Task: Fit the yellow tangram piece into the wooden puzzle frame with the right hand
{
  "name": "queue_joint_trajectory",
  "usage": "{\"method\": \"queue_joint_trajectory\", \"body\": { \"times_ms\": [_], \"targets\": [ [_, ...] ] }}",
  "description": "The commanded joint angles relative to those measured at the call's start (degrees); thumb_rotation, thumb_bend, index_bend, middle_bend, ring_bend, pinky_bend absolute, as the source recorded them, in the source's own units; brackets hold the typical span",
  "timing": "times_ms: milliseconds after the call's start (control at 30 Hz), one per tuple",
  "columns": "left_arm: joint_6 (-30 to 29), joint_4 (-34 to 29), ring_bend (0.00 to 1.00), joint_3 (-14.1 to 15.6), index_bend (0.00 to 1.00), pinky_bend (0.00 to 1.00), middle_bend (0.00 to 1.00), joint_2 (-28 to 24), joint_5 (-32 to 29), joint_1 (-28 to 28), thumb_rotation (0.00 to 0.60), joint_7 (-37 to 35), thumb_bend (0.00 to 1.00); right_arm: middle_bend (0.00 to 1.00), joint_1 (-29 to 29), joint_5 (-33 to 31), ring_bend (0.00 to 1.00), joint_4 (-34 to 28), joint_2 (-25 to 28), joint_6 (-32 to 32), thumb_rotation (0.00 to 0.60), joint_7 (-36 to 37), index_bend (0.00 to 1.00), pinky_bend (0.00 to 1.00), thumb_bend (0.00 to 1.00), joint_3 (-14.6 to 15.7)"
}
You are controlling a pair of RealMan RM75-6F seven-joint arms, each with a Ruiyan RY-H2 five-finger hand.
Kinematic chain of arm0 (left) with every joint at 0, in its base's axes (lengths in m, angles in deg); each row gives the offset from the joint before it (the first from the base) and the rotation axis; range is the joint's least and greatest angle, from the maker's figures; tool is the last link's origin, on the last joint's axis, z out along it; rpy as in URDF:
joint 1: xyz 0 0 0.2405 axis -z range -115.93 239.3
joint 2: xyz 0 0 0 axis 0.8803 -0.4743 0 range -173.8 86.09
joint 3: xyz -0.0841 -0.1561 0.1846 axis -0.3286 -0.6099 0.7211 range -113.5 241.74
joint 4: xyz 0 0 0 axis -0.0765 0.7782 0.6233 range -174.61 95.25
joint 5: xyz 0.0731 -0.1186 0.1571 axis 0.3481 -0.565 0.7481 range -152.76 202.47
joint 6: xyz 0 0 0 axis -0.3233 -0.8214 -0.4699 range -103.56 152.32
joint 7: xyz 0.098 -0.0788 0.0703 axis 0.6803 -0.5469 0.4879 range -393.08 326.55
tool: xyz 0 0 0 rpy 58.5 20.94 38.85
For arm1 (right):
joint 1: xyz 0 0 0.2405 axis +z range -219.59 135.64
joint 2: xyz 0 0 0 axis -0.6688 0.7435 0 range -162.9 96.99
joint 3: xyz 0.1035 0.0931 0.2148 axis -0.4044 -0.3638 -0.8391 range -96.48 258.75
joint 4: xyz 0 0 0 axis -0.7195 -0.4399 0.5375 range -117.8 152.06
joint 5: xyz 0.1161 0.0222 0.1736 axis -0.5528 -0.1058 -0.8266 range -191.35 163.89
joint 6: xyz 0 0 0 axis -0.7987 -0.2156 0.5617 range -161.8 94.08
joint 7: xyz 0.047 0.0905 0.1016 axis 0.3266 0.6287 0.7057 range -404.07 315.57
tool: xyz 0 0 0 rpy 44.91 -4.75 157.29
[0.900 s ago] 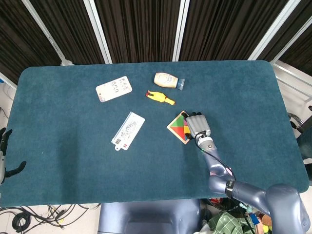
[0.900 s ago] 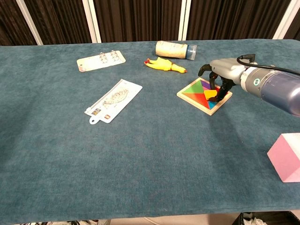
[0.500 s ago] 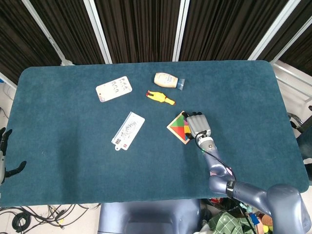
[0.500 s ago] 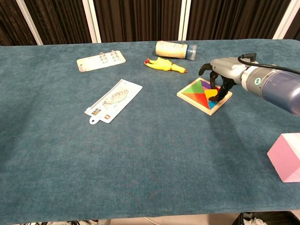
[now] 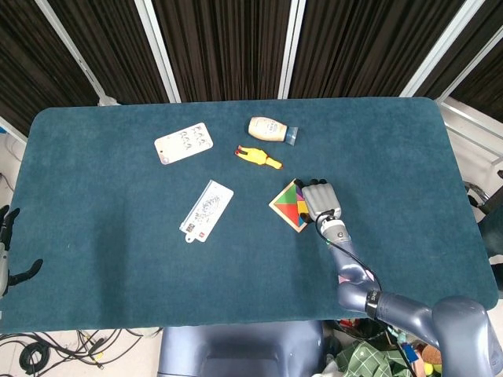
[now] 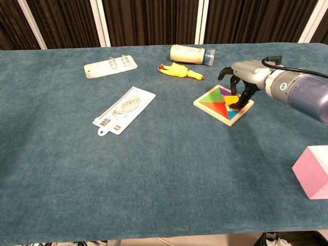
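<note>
The right hand [image 6: 240,84] has stayed in place, fingertips holding the yellow tangram piece [image 6: 231,100] in the wooden puzzle frame [image 6: 218,114].

tangram piece [image 6: 231,99] in frame [image 6: 215,110], hand [image 6: 241,84] above

The right hand [image 5: 321,201] covers the wooden puzzle frame's [image 5: 285,206] right half; whether it grips the yellow piece [image 6: 231,100] is unclear.

Robot lab, dark curtains [image 5: 220,47], floor cables [image 5: 47,349]
</note>
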Motion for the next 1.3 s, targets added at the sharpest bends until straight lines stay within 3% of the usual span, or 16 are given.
{"method": "queue_joint_trajectory", "body": {
  "times_ms": [33,1300],
  "targets": [
    [0.0,0.0,0.00,0.0,0.07,0.00,0.00,0.0,0.0,0.0,0.600,0.0,0.21,0.48,0.0,-0.1,0.22,0.1,-0.1,-0.1,0.600,0.0,0.18,0.22,0.26,0.1],
    [0.1,0.1,0.00,-0.1,0.07,0.00,0.00,-0.1,-0.2,0.0,0.600,-0.1,0.21,0.39,0.1,0.2,0.20,0.8,-1.1,-0.7,0.600,0.0,0.18,0.22,0.24,0.3]
  ]
}}
